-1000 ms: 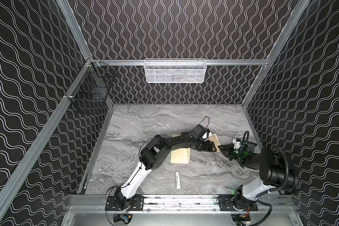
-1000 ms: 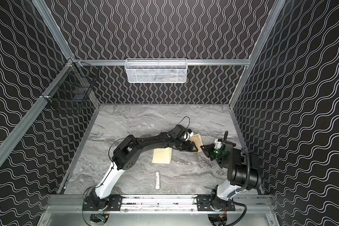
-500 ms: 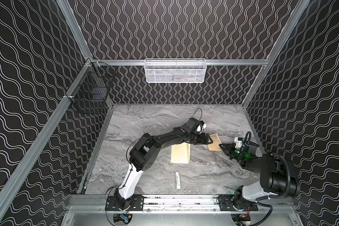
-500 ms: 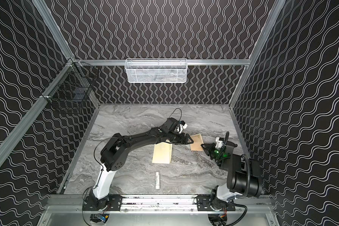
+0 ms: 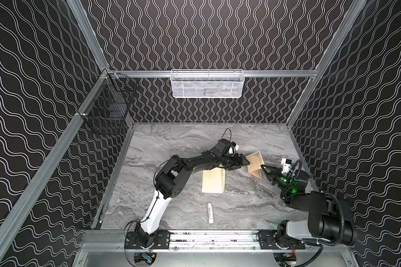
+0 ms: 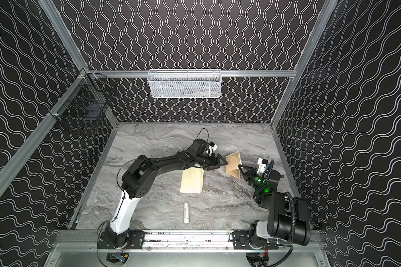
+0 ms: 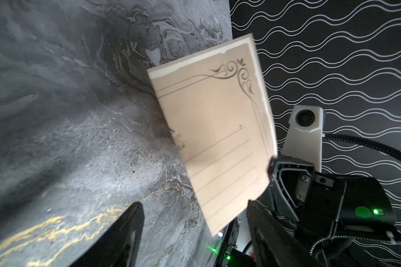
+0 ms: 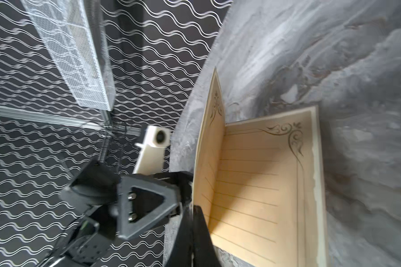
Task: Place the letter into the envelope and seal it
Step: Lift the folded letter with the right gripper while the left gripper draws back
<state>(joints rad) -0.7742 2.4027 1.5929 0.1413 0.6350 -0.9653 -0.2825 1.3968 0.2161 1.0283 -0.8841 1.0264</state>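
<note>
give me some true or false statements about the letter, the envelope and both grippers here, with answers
1. The letter is inside the envelope. False: it is outside and apart from the envelope, with one half raised.
2. The right gripper is shut on the letter's raised half. True.
3. The left gripper is shut. False: its jaws stand open beside the letter.
4. The envelope lies flat on the table. True.
5. The white stick stands upright. False: it lies on its side near the front of the table.
</note>
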